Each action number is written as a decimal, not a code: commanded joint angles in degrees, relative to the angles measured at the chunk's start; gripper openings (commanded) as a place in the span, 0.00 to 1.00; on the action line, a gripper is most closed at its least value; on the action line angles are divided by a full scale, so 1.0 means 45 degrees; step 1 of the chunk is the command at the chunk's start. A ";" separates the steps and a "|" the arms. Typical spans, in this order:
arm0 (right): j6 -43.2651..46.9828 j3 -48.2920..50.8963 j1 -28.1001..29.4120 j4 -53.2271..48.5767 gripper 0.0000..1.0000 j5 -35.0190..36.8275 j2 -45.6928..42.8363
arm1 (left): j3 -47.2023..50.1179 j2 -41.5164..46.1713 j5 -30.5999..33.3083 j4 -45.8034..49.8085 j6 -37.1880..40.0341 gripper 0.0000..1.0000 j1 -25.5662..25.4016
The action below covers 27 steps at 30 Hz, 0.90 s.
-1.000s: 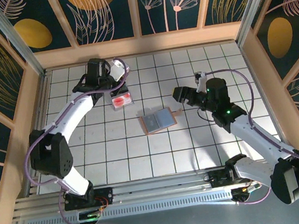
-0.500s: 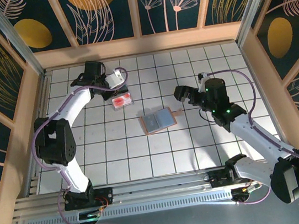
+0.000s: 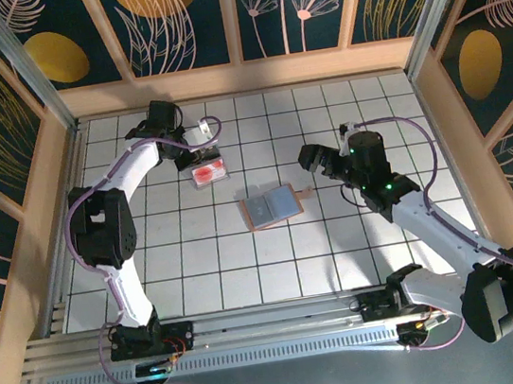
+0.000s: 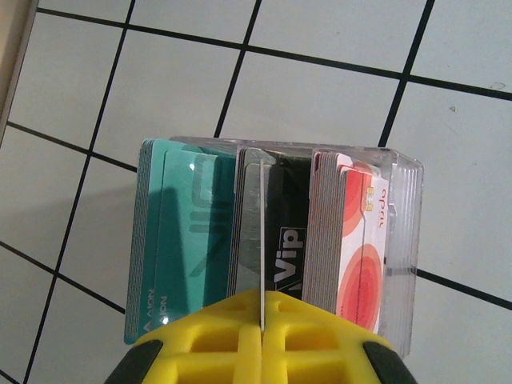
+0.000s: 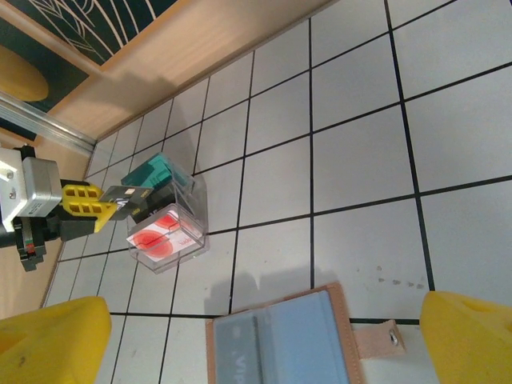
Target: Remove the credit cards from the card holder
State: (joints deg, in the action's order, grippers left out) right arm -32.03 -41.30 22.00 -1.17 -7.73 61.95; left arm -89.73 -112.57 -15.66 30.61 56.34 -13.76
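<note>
Over clear box (image 4: 405,240) — left gripper (image 4: 262,308), grey card (image 4: 251,224) pinched

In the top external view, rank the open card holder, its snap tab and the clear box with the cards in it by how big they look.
1. card holder, lying open: largest.
2. clear box: somewhat smaller.
3. snap tab: by far the smallest.
All three sit on the same table, so nearness to the camera hardly skews this.
</note>
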 commanded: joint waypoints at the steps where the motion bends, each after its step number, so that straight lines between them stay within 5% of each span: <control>1: -0.0185 -0.0470 0.0006 -0.0151 0.99 0.0420 0.0156 | -0.0603 -0.0430 -0.0426 0.0624 0.0469 0.00 0.0163; 27: -0.0401 -0.0627 0.0009 -0.0092 0.99 0.0371 0.0500 | -0.2900 -0.2444 0.0189 0.2372 0.0017 0.05 0.0236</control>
State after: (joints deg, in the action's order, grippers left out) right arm -33.34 -42.13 22.00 -2.00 -5.91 63.83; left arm -100.82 -122.04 -15.73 39.27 56.73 -13.17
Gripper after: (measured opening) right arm 0.992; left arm 0.056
